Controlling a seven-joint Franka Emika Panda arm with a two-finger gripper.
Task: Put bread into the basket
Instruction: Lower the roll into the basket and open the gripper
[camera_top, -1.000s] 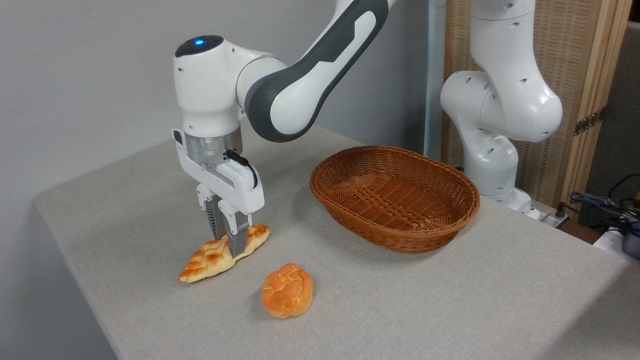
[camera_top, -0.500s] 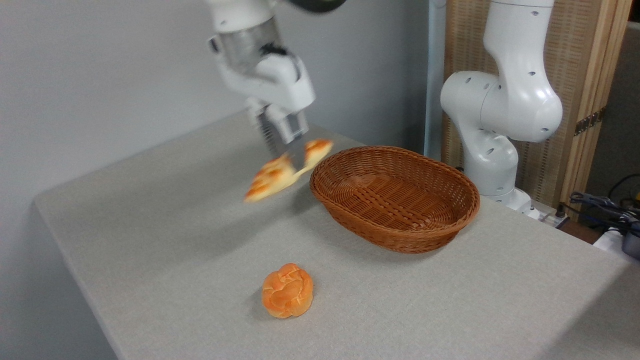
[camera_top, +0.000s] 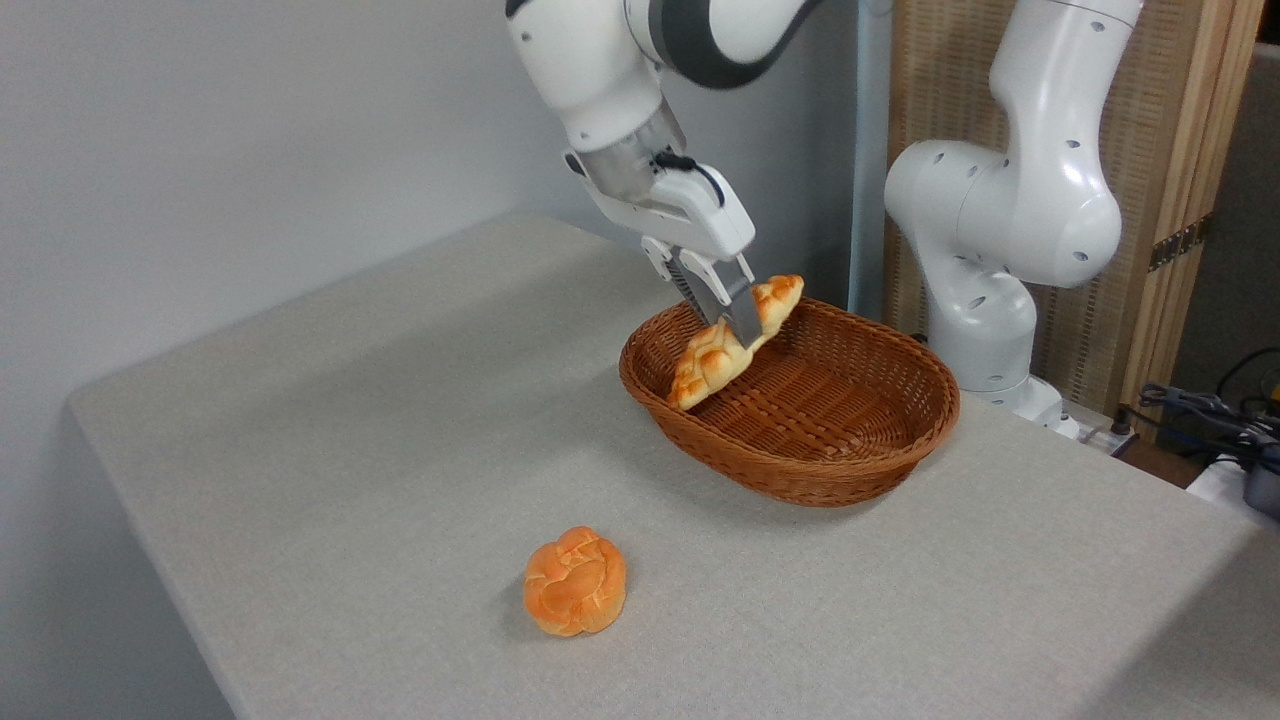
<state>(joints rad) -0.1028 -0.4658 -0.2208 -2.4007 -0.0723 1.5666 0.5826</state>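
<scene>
Down at the lower centre of the frame, a small round orange knotted bun (camera_top: 575, 596) sits alone on the grey surface (camera_top: 350, 450), well apart from everything else. Move up and to the right and there's the basket (camera_top: 850, 470), oval and reddish-brown wicker, resting on the surface at centre right. Over its left half hangs the bread (camera_top: 712, 362), the long braided loaf, tilted: its lower pointed end dips down toward the basket's left inner wall, its upper end rises above the far rim. Whether that low tip touches the weave, I can't tell. The gripper (camera_top: 735, 322) comes down from upper centre, its two fingers clamped across the loaf's middle, holding it up off the basket floor. Behind, at the right of the frame, the arm's white base column (camera_top: 985, 300) stands beside a wooden slatted screen (camera_top: 1150, 150).
</scene>
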